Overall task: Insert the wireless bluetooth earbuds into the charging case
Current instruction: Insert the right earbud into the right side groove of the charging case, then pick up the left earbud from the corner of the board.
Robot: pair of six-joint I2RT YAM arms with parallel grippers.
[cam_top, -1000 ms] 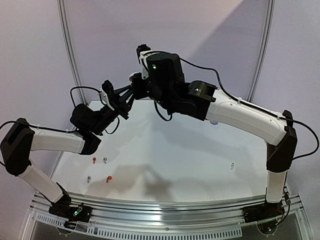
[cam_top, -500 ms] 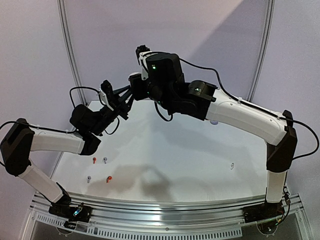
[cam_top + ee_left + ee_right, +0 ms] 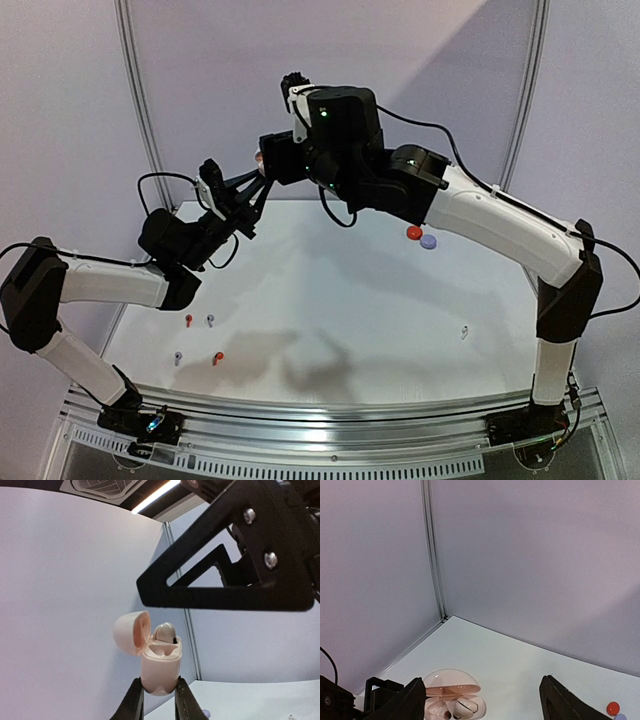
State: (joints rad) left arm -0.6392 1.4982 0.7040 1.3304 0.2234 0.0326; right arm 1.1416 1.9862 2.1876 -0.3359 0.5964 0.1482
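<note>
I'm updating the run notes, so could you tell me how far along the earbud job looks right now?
Done: one white earbud sits in the open pale pink charging case. In hand: the left gripper holds that case aloft; the right gripper hangs open above it. Left: a loose white earbud lies on the table, as do two red-orange earbuds and two lavender-grey earbuds, apart from the red case and lavender case.

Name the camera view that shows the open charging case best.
Left wrist: the pink charging case shows clearly, side-on, lid open. Right wrist sees it from above, cropped at the bottom edge; top external shows only a pink speck.
</note>
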